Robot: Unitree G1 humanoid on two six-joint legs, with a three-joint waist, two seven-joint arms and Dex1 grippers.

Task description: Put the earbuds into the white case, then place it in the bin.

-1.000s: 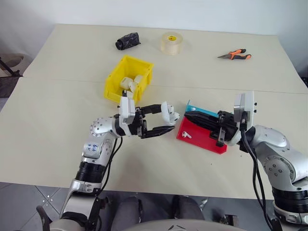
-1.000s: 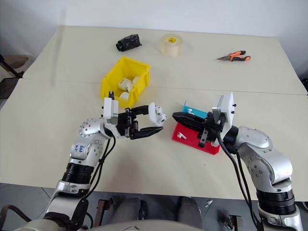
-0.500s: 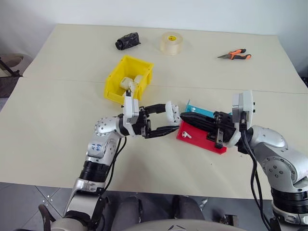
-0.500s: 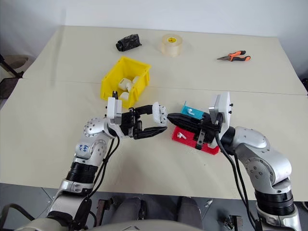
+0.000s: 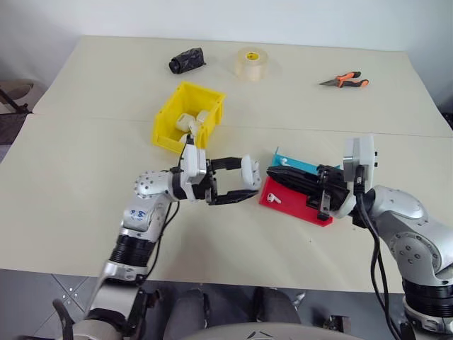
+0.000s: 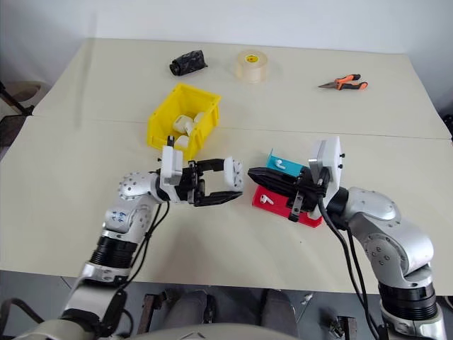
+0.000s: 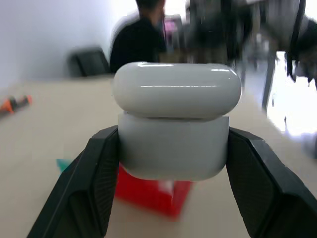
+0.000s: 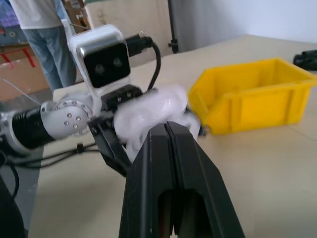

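One yellow bin (image 5: 164, 132) sits upper left of centre. Inside it lie at least two white rounded pieces (image 5: 187, 122) — the exact number is hard to tell. One white case (image 5: 249, 170) shows at mid-frame. Two earbuds lie on the single red-and-blue tray (image 5: 290, 208) — one (image 5: 274, 199) on the red part, one (image 5: 283, 161) on the blue. Along the top: one black bundle (image 5: 187, 60), one tape roll (image 5: 251, 62), one pair of orange-handled pliers (image 5: 345, 80).
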